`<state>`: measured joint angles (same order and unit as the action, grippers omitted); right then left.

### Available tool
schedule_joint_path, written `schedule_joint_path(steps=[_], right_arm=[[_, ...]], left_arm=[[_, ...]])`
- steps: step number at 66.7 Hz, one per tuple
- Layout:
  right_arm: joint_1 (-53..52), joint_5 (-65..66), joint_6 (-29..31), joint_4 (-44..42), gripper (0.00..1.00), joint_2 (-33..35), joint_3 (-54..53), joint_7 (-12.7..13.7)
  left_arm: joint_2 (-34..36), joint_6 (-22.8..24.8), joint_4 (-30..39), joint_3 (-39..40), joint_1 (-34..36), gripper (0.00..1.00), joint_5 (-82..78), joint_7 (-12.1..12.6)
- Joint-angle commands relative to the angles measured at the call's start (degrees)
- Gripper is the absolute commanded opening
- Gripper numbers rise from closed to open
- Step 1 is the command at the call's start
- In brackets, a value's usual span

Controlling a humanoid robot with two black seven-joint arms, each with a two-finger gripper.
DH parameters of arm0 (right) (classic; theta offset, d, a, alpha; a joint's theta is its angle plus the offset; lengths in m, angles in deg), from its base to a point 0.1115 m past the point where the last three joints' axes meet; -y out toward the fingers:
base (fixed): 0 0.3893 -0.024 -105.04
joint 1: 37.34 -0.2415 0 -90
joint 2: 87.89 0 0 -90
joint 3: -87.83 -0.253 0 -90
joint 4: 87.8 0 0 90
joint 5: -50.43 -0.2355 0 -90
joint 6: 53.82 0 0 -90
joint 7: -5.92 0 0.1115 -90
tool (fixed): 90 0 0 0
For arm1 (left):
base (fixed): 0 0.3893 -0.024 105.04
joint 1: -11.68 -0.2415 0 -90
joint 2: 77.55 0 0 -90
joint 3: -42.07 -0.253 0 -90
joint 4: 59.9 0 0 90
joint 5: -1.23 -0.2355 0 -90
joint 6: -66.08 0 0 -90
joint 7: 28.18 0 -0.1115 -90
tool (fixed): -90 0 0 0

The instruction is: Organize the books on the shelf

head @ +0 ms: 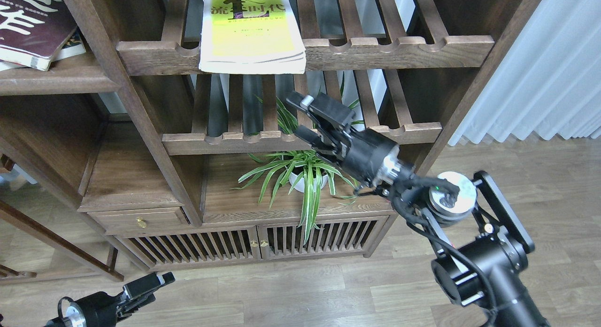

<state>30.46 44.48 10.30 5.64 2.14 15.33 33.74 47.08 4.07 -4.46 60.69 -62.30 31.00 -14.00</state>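
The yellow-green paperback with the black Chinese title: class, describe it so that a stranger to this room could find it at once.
Start at the dark-brown wooden shelving unit and find its upper slatted rack with the scalloped front rail. The yellow-green paperback lies flat there, overhanging the rail. The maroon book with white characters lies on the solid plank shelf to the left.

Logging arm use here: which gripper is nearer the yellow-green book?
Right. The right gripper is open just below the yellow-green book; the left gripper hangs low near the floor.
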Motion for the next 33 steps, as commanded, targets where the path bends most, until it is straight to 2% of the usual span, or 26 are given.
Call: schedule_joint_path(steps=[1, 33], right_arm=[[-2.7, 1.5, -2.1, 0.0, 0.96, 0.0, 0.0, -0.1], [-8.6, 4.5, -2.1, -0.8, 0.96, 0.0, 1.7, -1.0]], left_arm=[[0.0, 0.0, -0.2, 0.1, -0.4, 0.99, 0.0, 0.0], [-0.1, 0.0, -1.4, 0.2, -0.5, 0.99, 0.1, 0.0]])
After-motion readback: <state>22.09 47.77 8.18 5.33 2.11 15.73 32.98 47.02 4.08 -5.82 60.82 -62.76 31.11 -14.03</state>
